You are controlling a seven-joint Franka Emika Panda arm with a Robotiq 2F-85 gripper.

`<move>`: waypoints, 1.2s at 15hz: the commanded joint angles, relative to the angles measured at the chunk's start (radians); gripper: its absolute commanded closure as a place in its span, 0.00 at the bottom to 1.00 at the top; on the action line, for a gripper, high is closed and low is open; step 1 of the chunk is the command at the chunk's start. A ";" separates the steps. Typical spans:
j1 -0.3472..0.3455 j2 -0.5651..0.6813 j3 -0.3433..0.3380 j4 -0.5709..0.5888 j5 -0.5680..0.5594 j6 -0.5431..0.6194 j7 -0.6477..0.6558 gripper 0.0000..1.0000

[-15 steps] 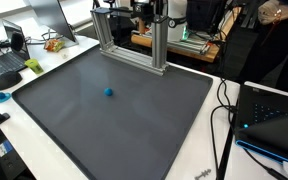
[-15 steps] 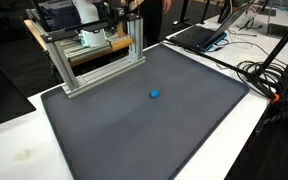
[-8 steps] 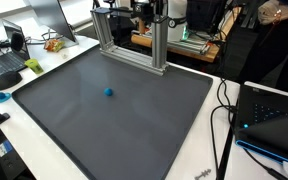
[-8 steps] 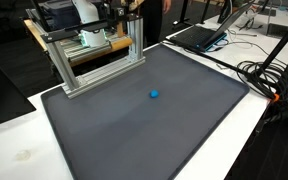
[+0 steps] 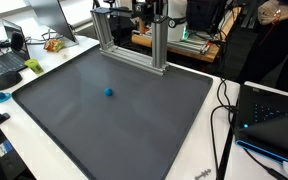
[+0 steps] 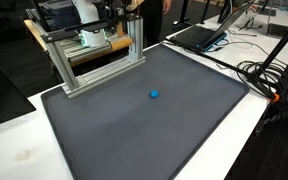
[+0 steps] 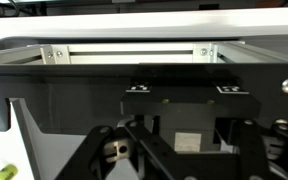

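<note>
A small blue ball (image 5: 109,91) (image 6: 154,95) lies alone on the dark grey mat (image 5: 134,130) (image 6: 144,140). It is far from the gripper in both exterior views. At the mat's far edge stands an aluminium frame (image 5: 134,45) (image 6: 94,62), and the arm is mostly hidden behind it. In the wrist view my gripper (image 7: 182,150) shows only its dark linkage bars at the bottom. Close in front of them is a black block (image 7: 184,105) with two small markers and a white label (image 7: 191,142). A silver rail (image 7: 129,53) runs above. The fingertips are out of sight.
Laptops sit beside the mat (image 5: 6,58) (image 6: 206,35) (image 5: 274,110). Black cables (image 6: 272,72) (image 5: 224,115) trail along one side. A teal object (image 5: 2,97) and a green one (image 5: 32,66) lie on the white table (image 6: 24,150) off the mat.
</note>
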 commanded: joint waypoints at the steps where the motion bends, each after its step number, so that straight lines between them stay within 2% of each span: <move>1: -0.005 -0.004 -0.007 0.001 -0.011 -0.017 -0.009 0.59; 2: -0.005 -0.004 -0.005 0.001 -0.011 -0.016 -0.006 0.67; 4: 0.005 -0.004 -0.002 0.004 -0.001 -0.015 -0.003 0.77; 12: -0.002 0.026 -0.001 0.021 0.023 0.090 0.067 0.77; 18: -0.002 0.124 0.015 0.073 0.017 0.211 0.090 0.77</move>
